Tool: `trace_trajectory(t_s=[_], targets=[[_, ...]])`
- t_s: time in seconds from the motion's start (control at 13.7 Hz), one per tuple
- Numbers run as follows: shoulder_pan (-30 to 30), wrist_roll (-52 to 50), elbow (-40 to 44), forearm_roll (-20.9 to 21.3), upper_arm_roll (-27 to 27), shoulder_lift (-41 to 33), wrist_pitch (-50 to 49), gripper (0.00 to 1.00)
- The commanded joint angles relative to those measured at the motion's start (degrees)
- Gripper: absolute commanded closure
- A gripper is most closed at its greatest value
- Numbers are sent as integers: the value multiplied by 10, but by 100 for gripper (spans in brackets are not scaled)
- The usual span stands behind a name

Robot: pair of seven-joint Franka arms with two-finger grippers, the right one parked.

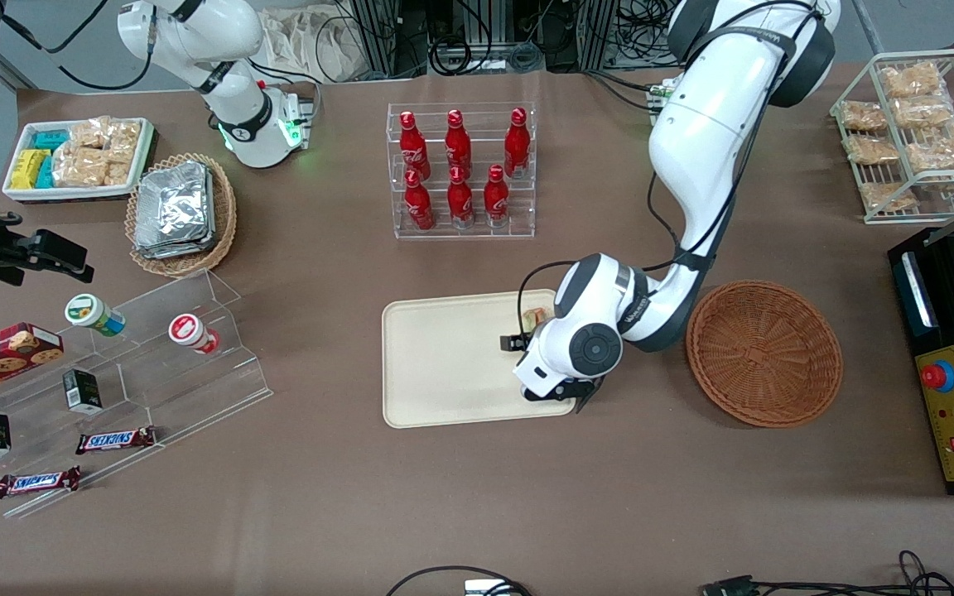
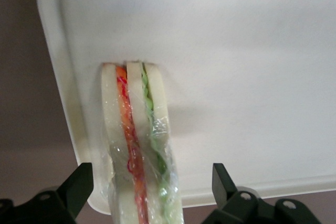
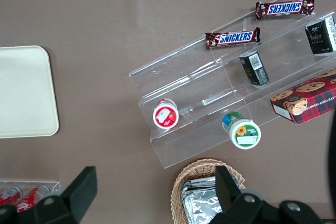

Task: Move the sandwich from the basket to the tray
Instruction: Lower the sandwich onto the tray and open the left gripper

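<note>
The sandwich [image 2: 137,145], a clear-wrapped wedge with red, orange and green filling, stands on edge on the cream tray [image 2: 252,66], close to its rim. My left gripper [image 2: 149,182] is open and straddles it, with a gap between each black finger [image 2: 79,184] and the bread. From the front, the sandwich [image 1: 535,317] peeks out beside the wrist. It is at the tray [image 1: 444,364] edge nearest the reddish-brown basket [image 1: 763,352], which holds nothing. The gripper [image 1: 537,331] is mostly hidden under the wrist there.
A clear rack of red bottles [image 1: 460,170] stands farther from the front camera than the tray. Toward the parked arm's end are a stepped acrylic shelf [image 1: 154,356] and a tan basket of foil packs [image 1: 181,213]. A black device [image 1: 953,364] flanks the basket.
</note>
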Motion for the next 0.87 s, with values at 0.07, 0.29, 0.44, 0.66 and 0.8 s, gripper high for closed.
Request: trace_trajectory(t_s=[0.07,0.29,0.44,0.66,0.8], targets=[[39,-2,-6,9,11,-100,-79,0],[93,2,-7,11,11,-174,-160,0],[125,27,-7,40,11,-220,-219,0],[153,95,-9,131,12,-276,-299,0],[180,152,-13,156,12,-306,-344,0]])
